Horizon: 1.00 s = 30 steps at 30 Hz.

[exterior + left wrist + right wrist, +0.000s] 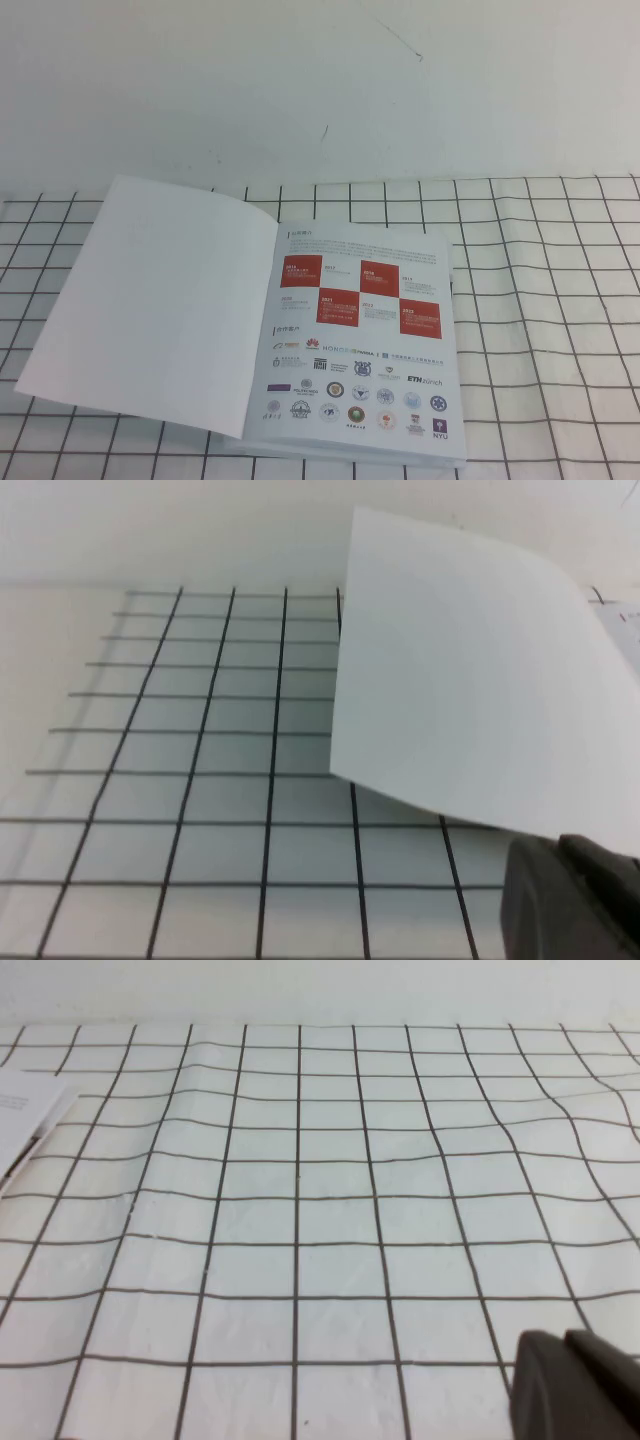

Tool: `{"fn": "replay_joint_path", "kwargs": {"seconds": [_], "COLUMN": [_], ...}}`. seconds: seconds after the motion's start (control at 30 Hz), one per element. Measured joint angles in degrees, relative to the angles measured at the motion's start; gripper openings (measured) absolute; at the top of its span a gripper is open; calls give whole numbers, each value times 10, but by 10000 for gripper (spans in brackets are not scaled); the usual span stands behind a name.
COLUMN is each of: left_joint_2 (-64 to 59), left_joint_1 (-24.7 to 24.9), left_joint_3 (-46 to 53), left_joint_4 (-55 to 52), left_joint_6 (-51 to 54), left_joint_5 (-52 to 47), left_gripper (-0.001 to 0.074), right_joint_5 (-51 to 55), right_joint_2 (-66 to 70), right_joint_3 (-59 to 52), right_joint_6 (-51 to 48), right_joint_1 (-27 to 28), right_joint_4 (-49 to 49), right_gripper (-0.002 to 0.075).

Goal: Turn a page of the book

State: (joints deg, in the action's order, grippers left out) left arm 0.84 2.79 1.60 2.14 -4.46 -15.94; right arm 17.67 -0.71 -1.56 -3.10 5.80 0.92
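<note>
Both claws sit mostly cut off: left claw [575, 900], right claw [580, 1385].

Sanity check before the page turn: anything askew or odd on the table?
The book lies slightly rotated against the grid cloth, and its blank left sheet arches up instead of lying flat. The cloth is rippled to the robot's right. No arm shows overhead; only a dark edge of the left claw and right claw shows.

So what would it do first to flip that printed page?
Probably bring the right gripper in over the grid cloth to the page's outer edge. The book lies open, untouched, and the left gripper sits back beside the blank sheet.
</note>
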Motion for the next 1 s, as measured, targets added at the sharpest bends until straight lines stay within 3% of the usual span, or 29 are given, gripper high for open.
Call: {"fn": "replay_joint_path", "kwargs": {"seconds": [0.2,0.5,0.63,0.87,1.0], "left_joint_2": [0,0,0,0,0], "left_joint_1": [0,0,0,0,0], "left_joint_3": [0,0,0,0,0], "left_joint_4": [-16,-47,-50,-53,-53], "left_joint_6": [1,4,5,-4,-39], "left_joint_5": [102,324,395,431,430], "left_gripper": [-3,-3,-3,-3,-3], "right_joint_5": [-32,-248,-398,-608,-648], "right_joint_2": [0,0,0,0,0], "right_joint_3": [0,0,0,0,0], "right_joint_6": [0,1,13,90,147], "right_joint_1": [0,0,0,0,0], "right_joint_4": [2,10,12,16,28], "right_gripper": [-2,-2,-2,-2,-2]}}
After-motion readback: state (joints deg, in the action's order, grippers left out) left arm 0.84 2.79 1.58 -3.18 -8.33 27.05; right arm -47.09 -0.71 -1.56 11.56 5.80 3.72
